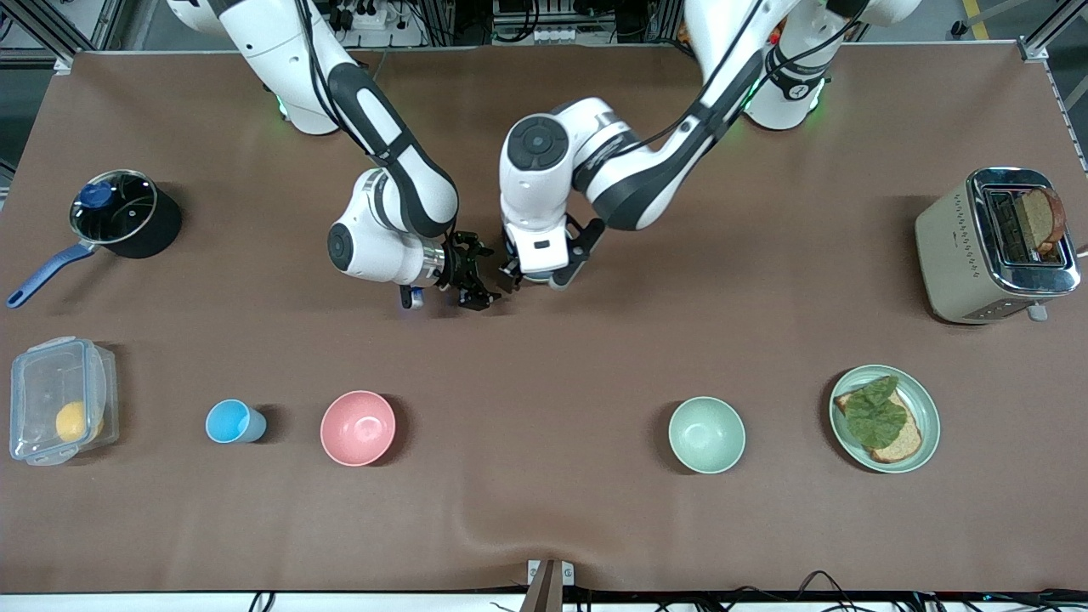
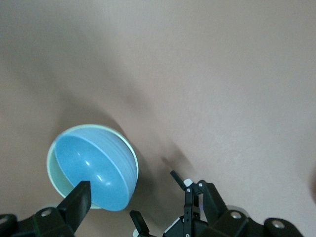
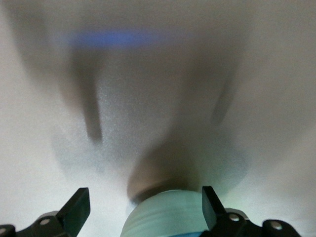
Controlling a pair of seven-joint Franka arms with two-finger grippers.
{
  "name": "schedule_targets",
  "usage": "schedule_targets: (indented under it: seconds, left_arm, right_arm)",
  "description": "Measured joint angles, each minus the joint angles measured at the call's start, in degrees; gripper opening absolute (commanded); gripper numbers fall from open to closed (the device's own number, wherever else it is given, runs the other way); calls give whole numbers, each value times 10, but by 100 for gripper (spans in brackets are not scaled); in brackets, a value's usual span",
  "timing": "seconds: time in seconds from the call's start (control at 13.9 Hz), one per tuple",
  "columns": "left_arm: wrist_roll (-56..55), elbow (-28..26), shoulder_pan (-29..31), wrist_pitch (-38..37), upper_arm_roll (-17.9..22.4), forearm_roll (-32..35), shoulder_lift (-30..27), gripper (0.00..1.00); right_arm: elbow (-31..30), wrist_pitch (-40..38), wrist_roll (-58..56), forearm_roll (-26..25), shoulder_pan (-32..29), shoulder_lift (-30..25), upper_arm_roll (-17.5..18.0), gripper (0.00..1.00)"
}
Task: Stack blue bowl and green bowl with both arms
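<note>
Surface: one tabletop (image 1: 544,510) under a brown cloth, rumpled at the edge nearest the front camera; metal framing and cables show along the robots' end.

Landmark: the spare green bowl (image 1: 706,434), standing alone.
- Pink bowl (image 1: 358,427) and light-blue cup (image 1: 235,422): level with it, toward the right arm's end.
- Clear lidded box (image 1: 61,399) with a yellow fruit inside: past the cup, same direction.
- Black saucepan (image 1: 123,214), glass lid, blue handle: farther from the front camera, same end.
- Green plate (image 1: 885,418) with a leaf-topped sandwich: beside the landmark, toward the left arm's end.
- Toaster (image 1: 996,245) holding a bread slice: farther from the camera than the plate.

Task items: hidden under the arms in the front view. The left wrist view shows the blue bowl (image 2: 96,170) nested tilted inside the stacked green bowl (image 2: 58,177) on the cloth; the right wrist view shows only that green bowl's outer wall and a sliver of the blue bowl.

Left pincer (image 1: 534,280): fingers apart, over the stack, one finger (image 2: 75,205) seen before the blue bowl's rim.
Right pincer (image 1: 470,274): fingers (image 3: 74,210) apart, flanking the green bowl without gripping it.
</note>
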Motion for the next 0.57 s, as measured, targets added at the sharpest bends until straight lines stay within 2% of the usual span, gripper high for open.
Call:
schedule_targets:
  seconds: [0.14, 0.36, 0.57]
  left_arm:
    - [46, 0, 26, -24, 1, 9, -22, 100]
    - [127, 1, 77, -49, 3, 20, -41, 100]
    - [232, 3, 135, -90, 5, 21, -71, 100]
  right_arm:
    - [1, -11, -1, -37, -5, -2, -3, 100]
    - [6, -80, -1, -107, -24, -10, -23, 100]
    - [7, -141, -1, -138, -35, -31, -49, 100]
